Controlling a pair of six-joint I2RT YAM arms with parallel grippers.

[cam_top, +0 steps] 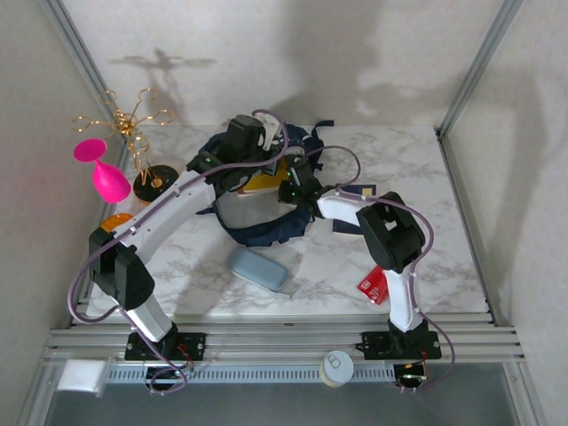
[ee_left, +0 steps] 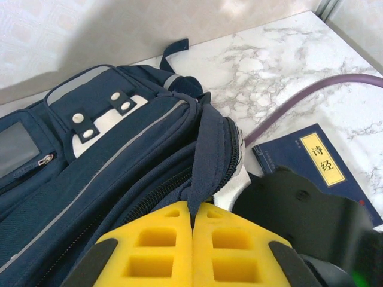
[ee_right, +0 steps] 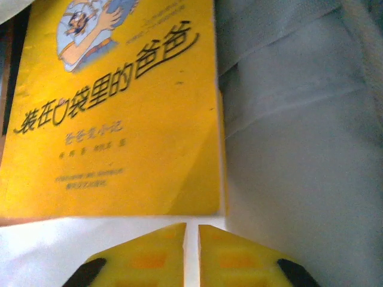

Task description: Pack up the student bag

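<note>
Marble tabletop in a white-walled booth with aluminium framing. Student bag sits centre-back on it, and I've got both arms reaching to it from the near rail.

On my left wrist feed, the left gripper is clenched on a fold of navy fabric at the bag's zip opening. The yellow pads are pressed together with the cloth pinched between them. Beyond that I can see the white snap patch and the light stripe across the front pocket.

Right gripper is down at the bag's inside. Its pads are parted by a thin slit with nothing between them, so I read it as released. Just ahead of its tips is a yellow book with a black Chinese title, next to the grey lining. From the top camera, that yellow cover shows at the bag mouth beside the right wrist.

Navy booklet with a yellow label lies on the table just right of the bag, partly under the right arm. Blue-grey pencil case is in front of the bag, apart from it. Red packet is on the near right, partly hidden by the right arm.

Far left there's a gold wire stand on a dark base, with a pink goblet beside it. White round tub sits on the front rail.
</note>
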